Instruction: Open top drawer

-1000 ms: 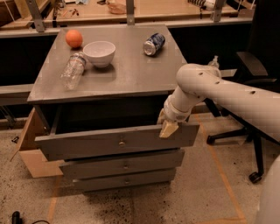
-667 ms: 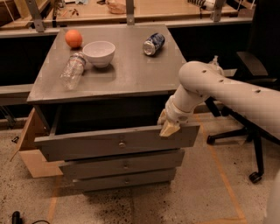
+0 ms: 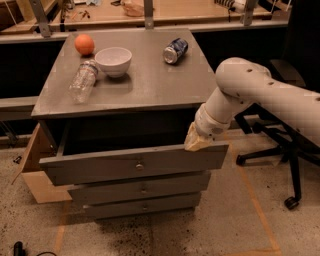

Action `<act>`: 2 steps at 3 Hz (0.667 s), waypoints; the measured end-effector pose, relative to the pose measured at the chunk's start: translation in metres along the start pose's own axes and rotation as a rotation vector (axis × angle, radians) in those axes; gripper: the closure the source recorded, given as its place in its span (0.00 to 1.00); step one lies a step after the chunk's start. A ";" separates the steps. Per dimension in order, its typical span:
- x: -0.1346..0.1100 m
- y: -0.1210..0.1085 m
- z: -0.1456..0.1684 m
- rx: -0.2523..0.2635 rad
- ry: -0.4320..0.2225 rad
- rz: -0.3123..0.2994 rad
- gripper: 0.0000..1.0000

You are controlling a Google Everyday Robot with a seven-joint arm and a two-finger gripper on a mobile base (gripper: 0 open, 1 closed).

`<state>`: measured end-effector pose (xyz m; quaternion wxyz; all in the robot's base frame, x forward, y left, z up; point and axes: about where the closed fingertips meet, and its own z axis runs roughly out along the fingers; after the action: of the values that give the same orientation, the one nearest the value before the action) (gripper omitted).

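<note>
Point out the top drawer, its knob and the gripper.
top drawer (image 3: 90, 170): camera view, bare front panel left of the knob.
knob (image 3: 139, 166): camera view, its round face.
gripper (image 3: 196, 143): camera view, tan tip at the drawer front's right top edge.

The top drawer has a flat grey painted front, matt all over, with a small round knob of shiny metal at its centre. The worktop above is the same dull grey, smooth, with a faint sheen. On it stand a glossy white bowl that looks glazed, a bottle of clear crinkled plastic, a can of bright metal and an orange with matt skin. The arm wears a smooth off-white shell with a soft gloss. Its gripper, at the right end of the drawer front's upper edge, is a dull tan. A box of plain brown cardboard sits left of the cabinet. The floor is speckled and rough-looking. The bench behind is pale wood.
</note>
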<state>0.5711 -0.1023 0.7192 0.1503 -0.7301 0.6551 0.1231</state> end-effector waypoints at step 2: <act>-0.018 0.009 -0.040 0.027 -0.041 0.006 0.11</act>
<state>0.5591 -0.1019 0.7627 0.1733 -0.7233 0.6557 0.1296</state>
